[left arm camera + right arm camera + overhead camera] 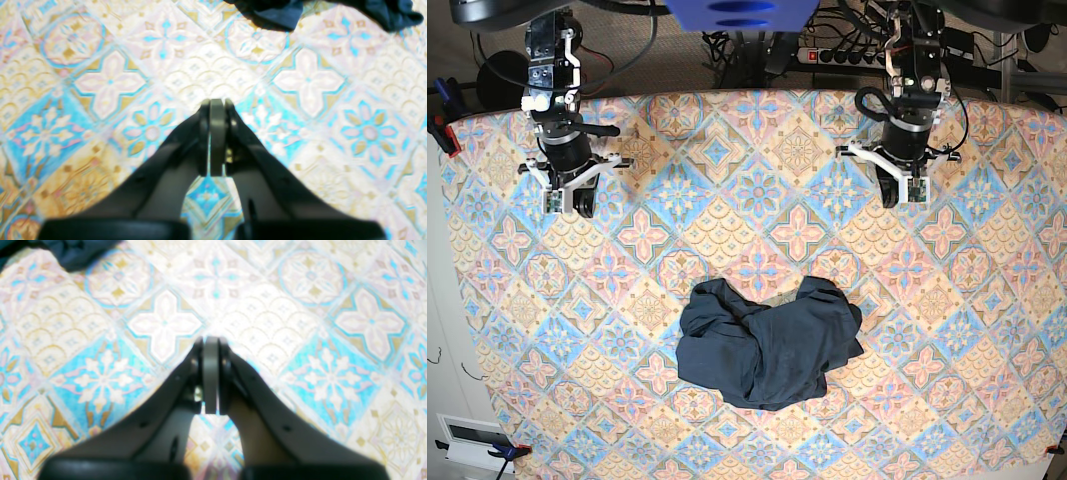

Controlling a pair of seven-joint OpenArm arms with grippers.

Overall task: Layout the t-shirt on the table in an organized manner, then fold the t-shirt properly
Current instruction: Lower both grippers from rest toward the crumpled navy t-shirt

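The t-shirt [767,345] lies in a rumpled heap a little below the middle of the table [987,400], dark navy against the pastel diamond tiles, with nothing of it spread out: the cloth is doubled over itself in soft folds, and I cannot pick out collar, sleeves or hem with any certainty. So the laying-out has not begun, by my reckoning, and the folding is further off again. Both arms stand back at the far edge, well apart from the heap, which looks to me like a waiting pose that keeps the cloth in plain sight. The left gripper [217,103] hangs over bare table with its jaws pressed together and nothing between them; only a dark corner of the shirt shows at the top of its wrist view. The right gripper [210,341] is the same, closed and empty above the pattern, a scrap of navy just in the upper corner of its own view.
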